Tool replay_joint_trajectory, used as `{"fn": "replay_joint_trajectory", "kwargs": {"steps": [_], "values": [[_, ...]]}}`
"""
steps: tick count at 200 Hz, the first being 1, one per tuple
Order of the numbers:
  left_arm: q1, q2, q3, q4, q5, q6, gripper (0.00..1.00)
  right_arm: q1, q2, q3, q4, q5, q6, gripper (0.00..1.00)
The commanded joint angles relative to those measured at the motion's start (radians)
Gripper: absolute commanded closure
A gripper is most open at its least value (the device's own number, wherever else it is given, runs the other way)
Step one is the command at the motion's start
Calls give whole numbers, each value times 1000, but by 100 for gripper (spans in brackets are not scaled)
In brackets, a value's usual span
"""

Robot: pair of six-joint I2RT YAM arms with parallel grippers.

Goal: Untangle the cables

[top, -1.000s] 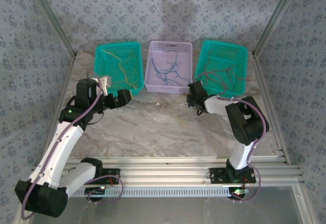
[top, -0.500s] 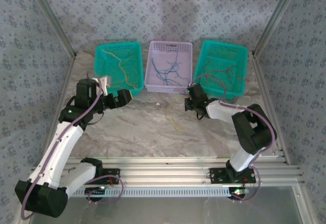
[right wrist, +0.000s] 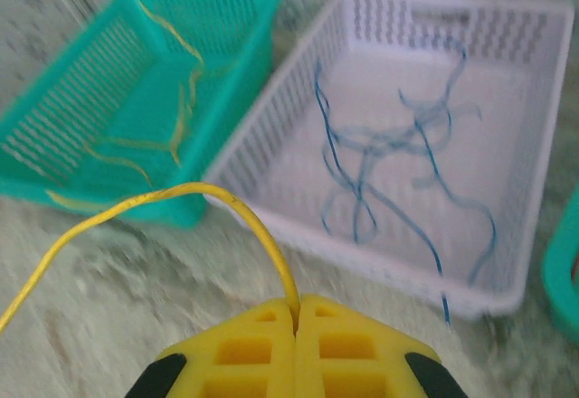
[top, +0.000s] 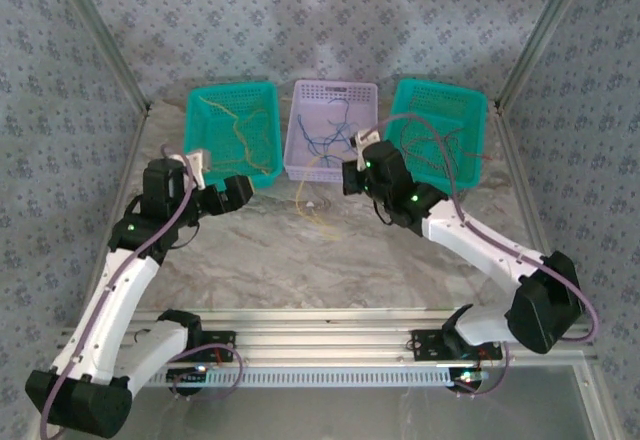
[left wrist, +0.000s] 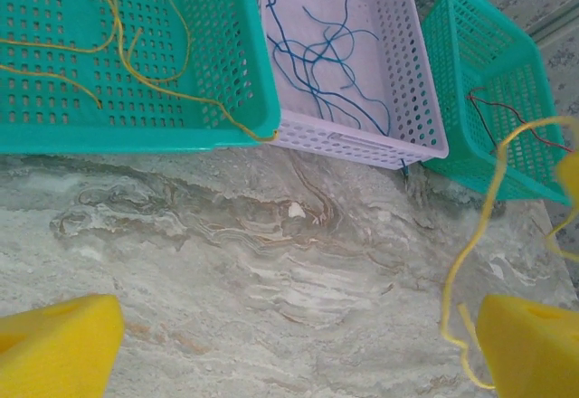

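My right gripper [right wrist: 296, 308] is shut on a thin yellow cable [right wrist: 172, 196], which arcs up from the pinched fingertips and trails off to the left. In the top view that right gripper [top: 351, 176] hangs in front of the lilac basket [top: 300, 165], and the yellow cable [top: 304, 196] loops down from it to the table. My left gripper [top: 243, 191] stands open and holds nothing; in its wrist view the yellow fingers [left wrist: 56, 348] are far apart, and the hanging yellow cable [left wrist: 478, 235] sits at the right. Blue cables [left wrist: 317, 65] lie in the lilac basket.
Three baskets line the back of the marbled table: a teal one [top: 200, 110] with yellow cables [left wrist: 127, 50], the lilac one, and a teal one [top: 478, 120] with red cables [top: 432, 145]. A metal frame rail [top: 530, 210] runs along the right side.
My right gripper has shut on the yellow cable, then risen and moved left toward the lilac basket, lifting the cable off the table. The left arm has barely shifted.
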Motion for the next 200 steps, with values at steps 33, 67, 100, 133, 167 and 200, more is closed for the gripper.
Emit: {"fn": "replay_joint_trajectory", "kwargs": {"steps": [33,67,100,133,167,200], "values": [[7,-58,-5,-18,-68,9,0,13,253,458,-84,-50,-85,100],[7,-85,-10,-19,-95,7,0,21,496,796,-178,-131,-92,100],[9,-103,-12,-20,-107,7,0,32,815,1250,-377,-237,-131,100],[10,-118,-13,-22,-111,8,0,21,1125,1597,-459,-363,-91,100],[10,-125,-15,-22,-116,8,0,-15,1256,1605,-357,-429,3,100],[10,-126,-15,-21,-117,8,0,-8,1337,1606,-370,-450,-1,100]]}}
